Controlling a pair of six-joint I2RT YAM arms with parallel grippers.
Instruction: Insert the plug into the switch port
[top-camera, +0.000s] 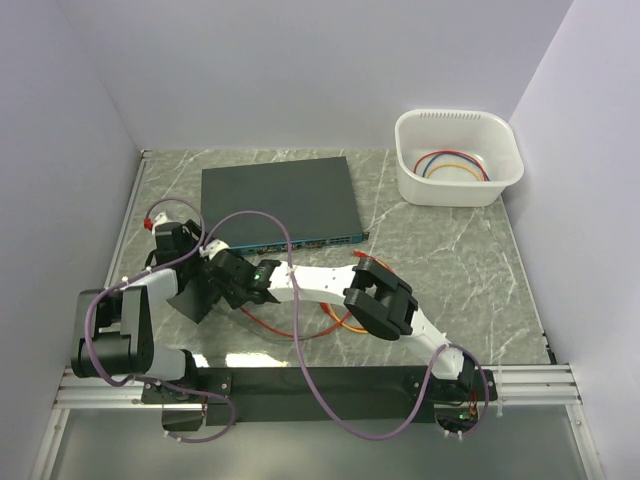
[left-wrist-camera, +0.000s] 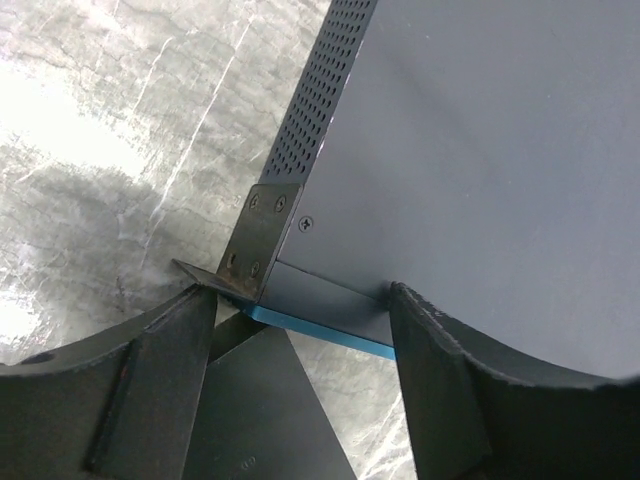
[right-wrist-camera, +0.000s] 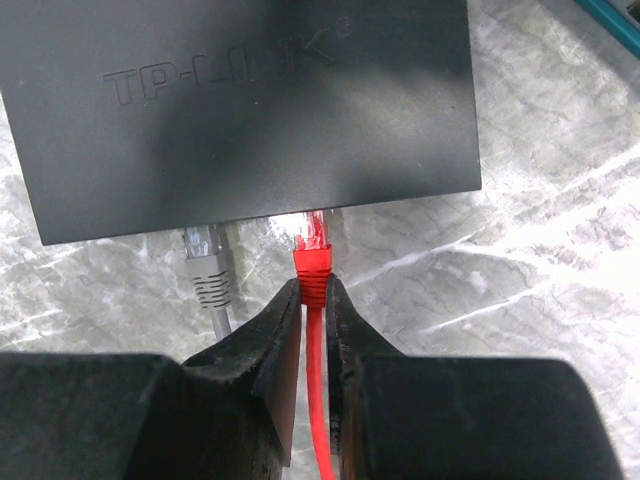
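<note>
The switch (top-camera: 280, 202) is the smaller black slab, beside a large dark grey box with a teal front edge (left-wrist-camera: 320, 328). My left gripper (left-wrist-camera: 298, 300) is open, its fingers on either side of the large box's front left corner and mounting bracket (left-wrist-camera: 262, 240). My right gripper (right-wrist-camera: 313, 295) is shut on the red plug (right-wrist-camera: 312, 258). The plug's tip reaches the edge of the smaller black slab (right-wrist-camera: 240, 110), the switch; I cannot tell if it is seated. From above, both grippers (top-camera: 195, 255) (top-camera: 230, 275) sit close together by the slab (top-camera: 192, 300).
A grey plug (right-wrist-camera: 208, 270) sits in the slab's edge just left of the red one. The red cable loops on the table (top-camera: 300, 333) under the right arm. A white bin (top-camera: 458, 157) with coloured cables stands at the back right. White walls surround the table.
</note>
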